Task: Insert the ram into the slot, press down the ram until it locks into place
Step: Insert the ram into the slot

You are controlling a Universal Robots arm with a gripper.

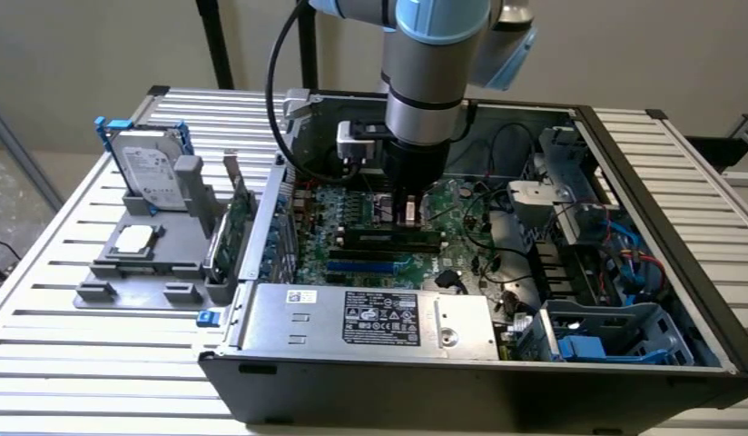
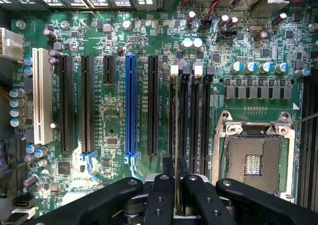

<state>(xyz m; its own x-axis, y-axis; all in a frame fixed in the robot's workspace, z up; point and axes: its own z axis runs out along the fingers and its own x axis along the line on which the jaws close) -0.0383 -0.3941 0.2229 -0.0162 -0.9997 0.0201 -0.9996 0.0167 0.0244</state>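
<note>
- My fingers (image 2: 161,205) are pinching the ram (image 2: 175,135), one pad on each flat face; the stick shows edge-on as a thin line running straight out from between them.
- The slot (image 2: 171,111) lies directly beyond my fingers, under that thin edge: it is the black memory socket with a white end latch, the one of the parallel row farthest from the processor socket (image 2: 253,163).
- The ram's long axis runs parallel to the slot's long axis, so stick and socket look lined up lengthwise.
- I judge the edge sits over the slot's groove or a touch toward its neighbour; I cannot tell whether it already touches the socket.
- The blue socket (image 2: 130,106) stands well off to the side away from the processor socket, out of my line.
</note>
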